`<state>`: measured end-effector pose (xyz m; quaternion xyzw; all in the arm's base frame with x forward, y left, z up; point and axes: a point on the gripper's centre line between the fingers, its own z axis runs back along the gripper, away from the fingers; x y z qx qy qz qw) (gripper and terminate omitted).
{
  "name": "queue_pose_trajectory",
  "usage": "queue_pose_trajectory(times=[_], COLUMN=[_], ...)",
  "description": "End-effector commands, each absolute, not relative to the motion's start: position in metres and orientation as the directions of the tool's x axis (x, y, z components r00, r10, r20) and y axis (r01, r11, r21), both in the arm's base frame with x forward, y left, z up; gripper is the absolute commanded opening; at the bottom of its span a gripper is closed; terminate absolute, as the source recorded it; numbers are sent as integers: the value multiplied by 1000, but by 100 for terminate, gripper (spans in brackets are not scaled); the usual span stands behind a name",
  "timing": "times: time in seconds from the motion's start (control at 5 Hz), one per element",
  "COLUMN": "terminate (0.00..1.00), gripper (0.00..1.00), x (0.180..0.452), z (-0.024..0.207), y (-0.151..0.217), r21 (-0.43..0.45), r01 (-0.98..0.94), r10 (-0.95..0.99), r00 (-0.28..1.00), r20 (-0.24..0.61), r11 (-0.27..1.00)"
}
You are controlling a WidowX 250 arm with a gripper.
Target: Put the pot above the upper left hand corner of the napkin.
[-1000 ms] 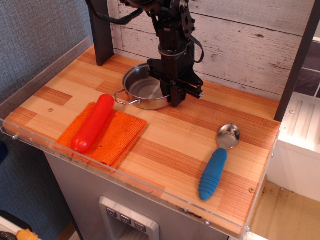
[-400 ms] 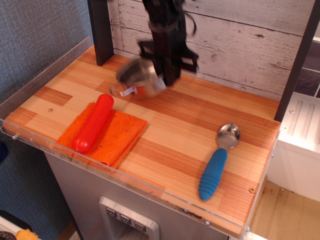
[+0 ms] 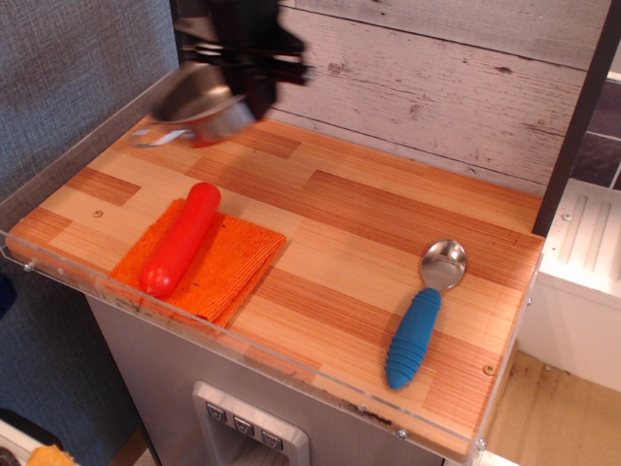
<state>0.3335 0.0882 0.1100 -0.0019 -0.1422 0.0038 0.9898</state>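
In the single view, the gripper [image 3: 254, 89], blurred, has its jaws clamped on the steel pot [image 3: 202, 100], held tilted above the desk [image 3: 388, 223] beyond the orange napkin [image 3: 209, 262]. Level the pot, then lower it just past the napkin's far-left corner, clear of the red sausage toy [image 3: 180, 239].

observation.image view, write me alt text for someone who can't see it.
A black robot gripper, blurred, holds a shiny steel pot over the wooden table's back left corner. A red sausage-shaped toy lies on an orange ribbed napkin; a blue-handled steel spoon lies right.
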Motion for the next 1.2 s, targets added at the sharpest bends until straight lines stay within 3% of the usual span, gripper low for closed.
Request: queue_pose_trajectory(times=[0.0,1.0], terminate=[0,0], gripper=[0,0], x=[300,327], z=[110,50], y=[146,161], r21=[94,179], r01=[-203,-175], r10=[173,152], r00=[951,979], r20=[258,138], r11=[975,968])
